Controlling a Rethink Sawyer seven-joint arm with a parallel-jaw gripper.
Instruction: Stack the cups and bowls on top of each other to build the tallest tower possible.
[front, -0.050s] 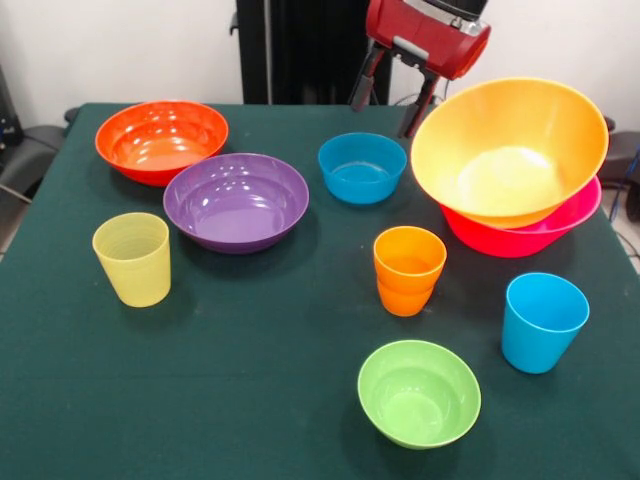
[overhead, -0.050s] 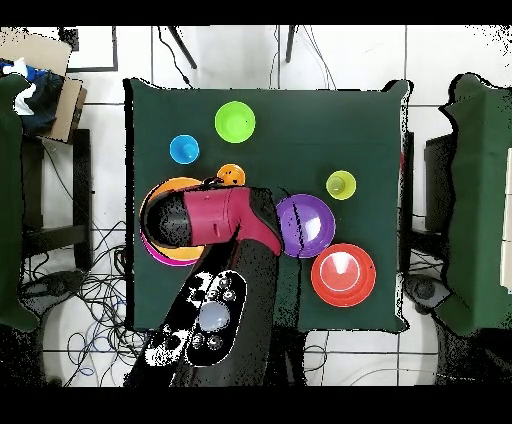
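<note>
While the large orange bowl (front, -0.050s: 510, 150) sits tilted in the pink bowl (front, -0.050s: 540, 232) at one side of the tabletop (front, -0.050s: 250, 400), the tower is barely begun. An orange cup (front, -0.050s: 408, 270) stands nearby, seemingly two nested. The fingers of the hand (front, -0.050s: 395, 95) behind the bowls are apart. Next, the purple bowl (front, -0.050s: 236, 200) likely needs lifting onto the pile

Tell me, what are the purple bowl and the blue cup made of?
The purple bowl looks like glossy plastic: bright reflections streak its smooth inside. The blue cup seems plastic too, with one even colour and a soft sheen on its thin wall. Neither can be confirmed by sight alone.
</note>
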